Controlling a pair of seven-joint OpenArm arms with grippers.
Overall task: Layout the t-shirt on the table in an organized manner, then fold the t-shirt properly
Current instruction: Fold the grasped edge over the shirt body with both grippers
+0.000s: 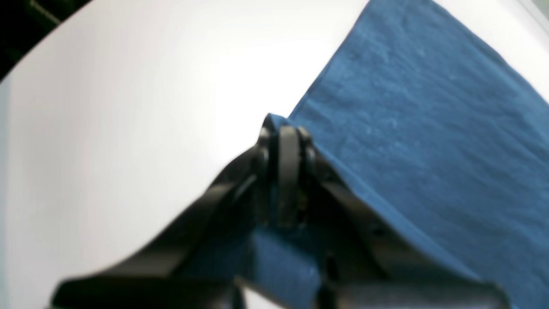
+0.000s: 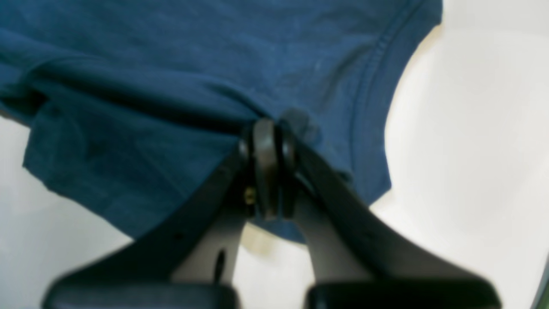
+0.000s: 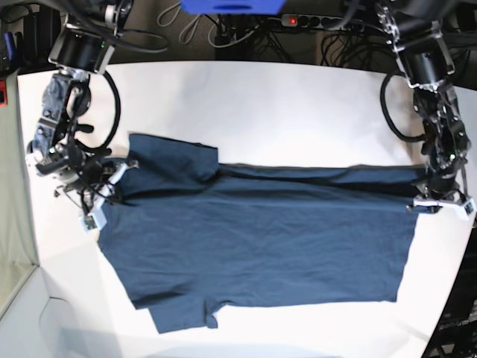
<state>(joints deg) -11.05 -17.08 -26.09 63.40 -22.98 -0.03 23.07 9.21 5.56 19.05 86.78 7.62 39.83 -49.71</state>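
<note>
The dark navy-blue t-shirt (image 3: 253,239) lies spread flat across the white counter (image 3: 283,104), its collar end toward the right arm and its hem toward the left arm. The left gripper (image 1: 286,128) has its fingers (image 1: 288,171) pressed together on a hem corner — the cloth rises off the counter there — and the right gripper (image 2: 269,124) pinches a fold near the neckline.

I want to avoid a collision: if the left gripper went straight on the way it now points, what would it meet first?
Most likely the white table. The left gripper, jaws shut on the t-shirt edge, points at bare tabletop beyond the cloth; depth is unclear.
</note>
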